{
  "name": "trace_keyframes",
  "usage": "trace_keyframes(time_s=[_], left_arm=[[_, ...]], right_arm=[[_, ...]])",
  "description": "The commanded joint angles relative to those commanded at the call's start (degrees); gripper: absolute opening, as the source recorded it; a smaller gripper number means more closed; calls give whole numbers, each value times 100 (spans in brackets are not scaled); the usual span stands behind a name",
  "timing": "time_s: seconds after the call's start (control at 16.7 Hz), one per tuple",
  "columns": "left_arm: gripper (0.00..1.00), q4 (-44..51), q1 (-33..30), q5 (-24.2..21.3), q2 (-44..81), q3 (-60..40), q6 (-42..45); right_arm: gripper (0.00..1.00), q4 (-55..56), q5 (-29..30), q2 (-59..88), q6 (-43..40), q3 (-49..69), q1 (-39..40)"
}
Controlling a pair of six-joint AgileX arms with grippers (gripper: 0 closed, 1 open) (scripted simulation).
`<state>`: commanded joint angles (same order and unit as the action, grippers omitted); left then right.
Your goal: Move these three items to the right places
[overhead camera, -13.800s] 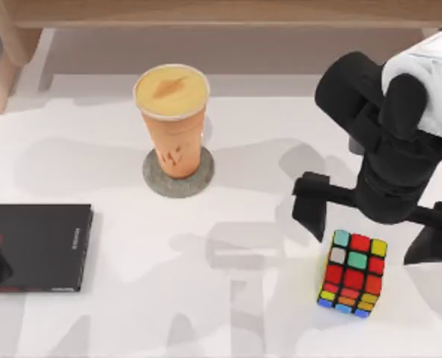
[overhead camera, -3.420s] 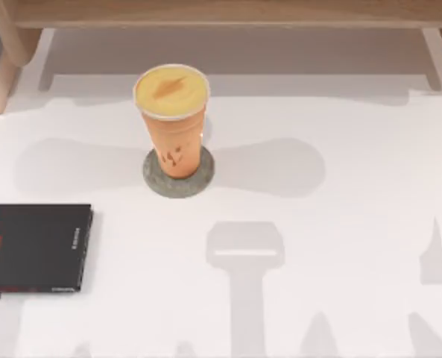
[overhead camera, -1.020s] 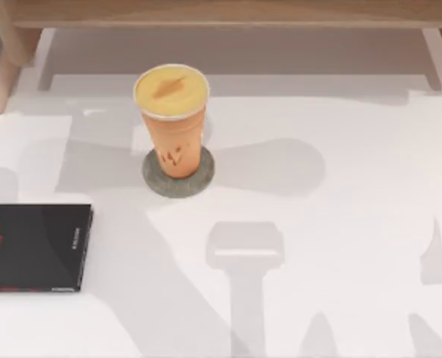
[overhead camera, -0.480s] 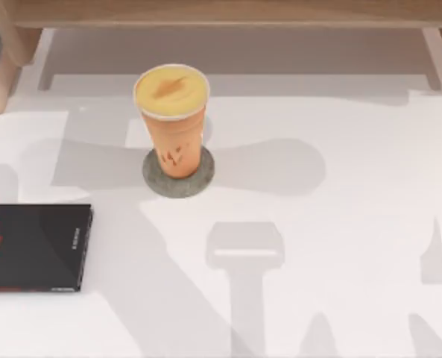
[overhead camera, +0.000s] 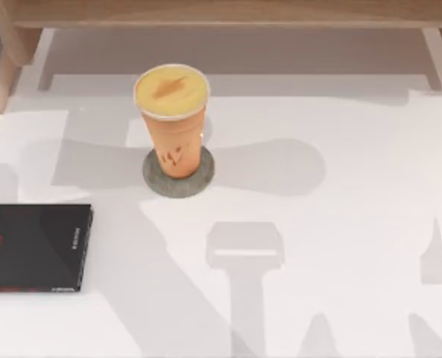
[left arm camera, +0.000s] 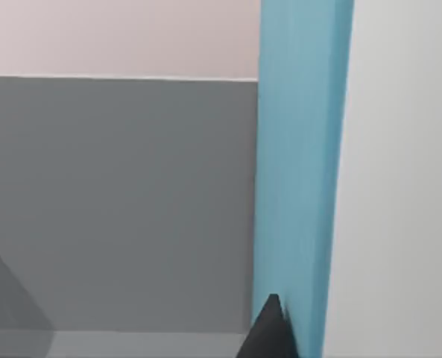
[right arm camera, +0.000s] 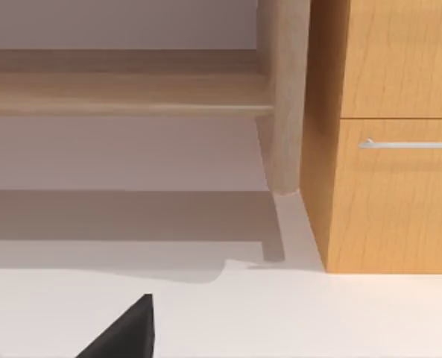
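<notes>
- Top view: orange cup [overhead camera: 174, 123] stands on grey coaster [overhead camera: 178, 173], upper centre; black book [overhead camera: 33, 247] lower left.
- Left wrist view: light-blue book [left arm camera: 302, 171] against my left gripper's fingertip [left arm camera: 269, 332]; grip can't tell.
- Judgement: book is stiff, fairly heavy; pinch across the spine.
- Right gripper's fingertip [right arm camera: 127, 332]: state can't tell.

Tall orange drink cup with pale orange top [overhead camera: 173, 119] upright on round grey stone-like coaster [overhead camera: 178, 175], table centre-left. Flat black book with small red marks [overhead camera: 33, 247] at left edge, well apart. White tabletop [overhead camera: 340, 224], arm shadows across it.
</notes>
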<state>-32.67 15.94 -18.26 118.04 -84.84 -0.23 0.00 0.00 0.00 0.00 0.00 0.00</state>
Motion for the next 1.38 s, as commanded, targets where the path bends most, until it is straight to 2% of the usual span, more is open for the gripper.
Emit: trace_keyframes(time_s=[0.12,0.18,0.96,1.38], left_arm=[[2,0,0,0,0,0,0],[0,0,0,0,0,0,0],[0,295,191,79,-246,-73,165],[0,109,46,-35,-275,164,11]], right_arm=[[100,0,0,0,0,0,0],[100,0,0,0,0,0,0],[100,0,0,0,0,0,0],[100,0,0,0,0,0,0]])
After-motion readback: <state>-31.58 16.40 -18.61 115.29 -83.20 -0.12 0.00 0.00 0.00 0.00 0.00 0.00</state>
